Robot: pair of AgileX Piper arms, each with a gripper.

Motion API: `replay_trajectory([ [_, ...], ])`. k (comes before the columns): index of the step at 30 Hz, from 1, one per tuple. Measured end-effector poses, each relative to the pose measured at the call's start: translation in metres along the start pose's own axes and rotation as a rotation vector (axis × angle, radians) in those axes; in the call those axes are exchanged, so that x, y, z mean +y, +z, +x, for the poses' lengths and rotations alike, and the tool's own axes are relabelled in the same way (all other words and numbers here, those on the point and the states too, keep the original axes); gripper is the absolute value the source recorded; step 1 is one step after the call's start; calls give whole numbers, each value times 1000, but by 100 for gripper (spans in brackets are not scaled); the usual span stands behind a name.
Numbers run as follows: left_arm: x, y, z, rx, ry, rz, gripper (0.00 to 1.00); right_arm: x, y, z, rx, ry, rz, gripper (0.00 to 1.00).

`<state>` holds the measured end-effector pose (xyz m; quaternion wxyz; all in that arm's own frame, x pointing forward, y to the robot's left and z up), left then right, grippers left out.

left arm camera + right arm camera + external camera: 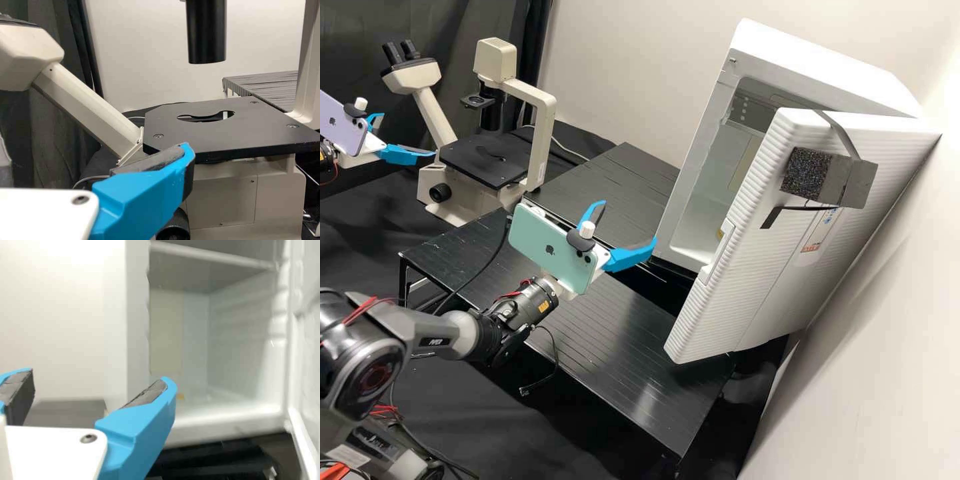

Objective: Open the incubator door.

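Observation:
The white incubator (813, 67) has its ribbed door (747, 280) standing wide open, its interior exposed behind the door. My right gripper (628, 223) is beside the opening, left of the door's free edge and apart from it, with parted fingers and nothing between them. In the right wrist view, the same gripper (100, 377) faces the white incubator interior (235, 340); part of the open door (310, 365) stands at the side. My left gripper (408, 135) is open and empty by the microscope; in the left wrist view, that gripper (92, 150) has one finger before the stage.
A microscope (537, 100) with a black stage (483, 163) stands at the back left. Beneath the right gripper is a black slatted table (607, 333). A grey foam block (857, 183) is strapped to the door, close to the wall at the right.

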<state>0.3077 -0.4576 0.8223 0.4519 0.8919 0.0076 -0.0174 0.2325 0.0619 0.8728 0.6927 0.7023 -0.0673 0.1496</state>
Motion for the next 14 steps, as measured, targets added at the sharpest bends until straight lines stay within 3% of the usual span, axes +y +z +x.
replay_trajectory([
  [6,0,0,0,0,0,0,100,-8,9,1,-38,65,0,100],
  [11,0,0,0,0,0,0,100,-9,15,2,-67,66,-5,100],
  [14,0,0,0,0,0,0,100,-8,17,1,-54,53,36,100],
])
